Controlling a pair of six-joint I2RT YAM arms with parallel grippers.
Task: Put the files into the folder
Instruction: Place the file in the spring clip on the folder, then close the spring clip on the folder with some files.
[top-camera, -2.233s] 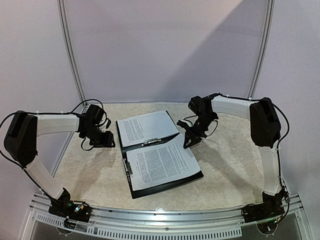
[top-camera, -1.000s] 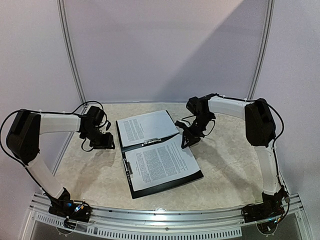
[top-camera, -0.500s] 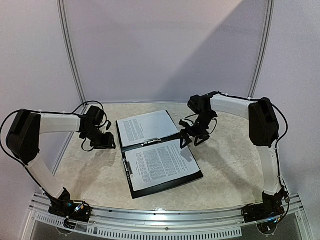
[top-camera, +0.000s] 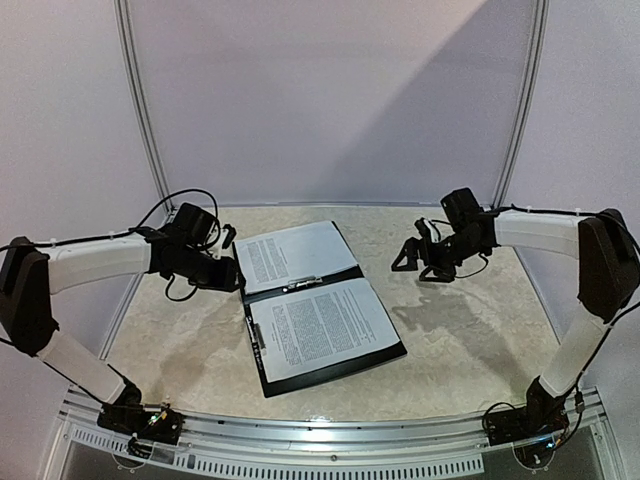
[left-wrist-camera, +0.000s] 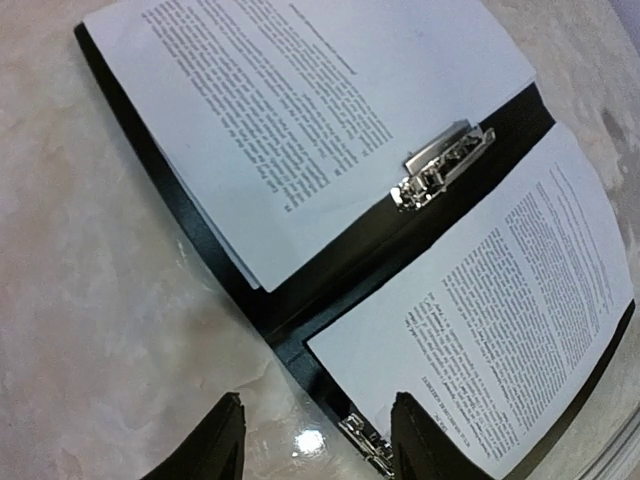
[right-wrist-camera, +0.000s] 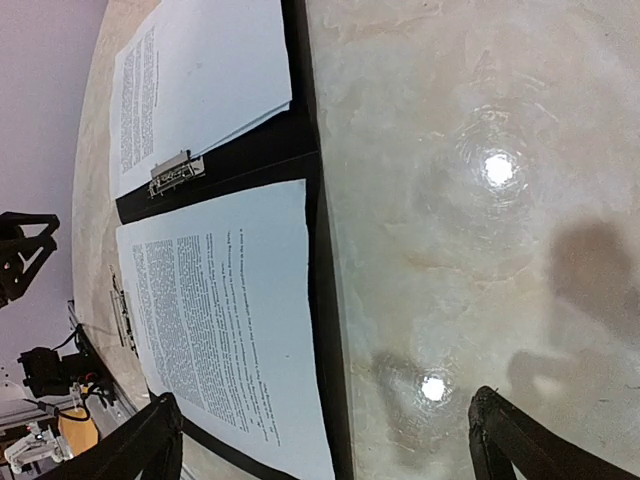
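Note:
The black folder lies open in the middle of the table. The files, white printed sheets, cover both halves: one stack on the far half and one on the near half. A metal clip sits on the spine. My left gripper hovers at the folder's left edge by the spine, open. In the left wrist view the left gripper has only the folder's edge and a second clip below its fingers. My right gripper stands wide open to the right of the folder, apart from it, holding nothing. In the right wrist view the right gripper looks down on the folder's right edge.
The marbled table is walled at the back and sides, with slanted metal frame posts. A metal rail runs along the near edge between the arm bases.
My right gripper has opened wide and pulled back to the right, away from the folder's right edge. The left arm has stretched slightly closer to the folder's left edge. The folder and files lie unchanged.

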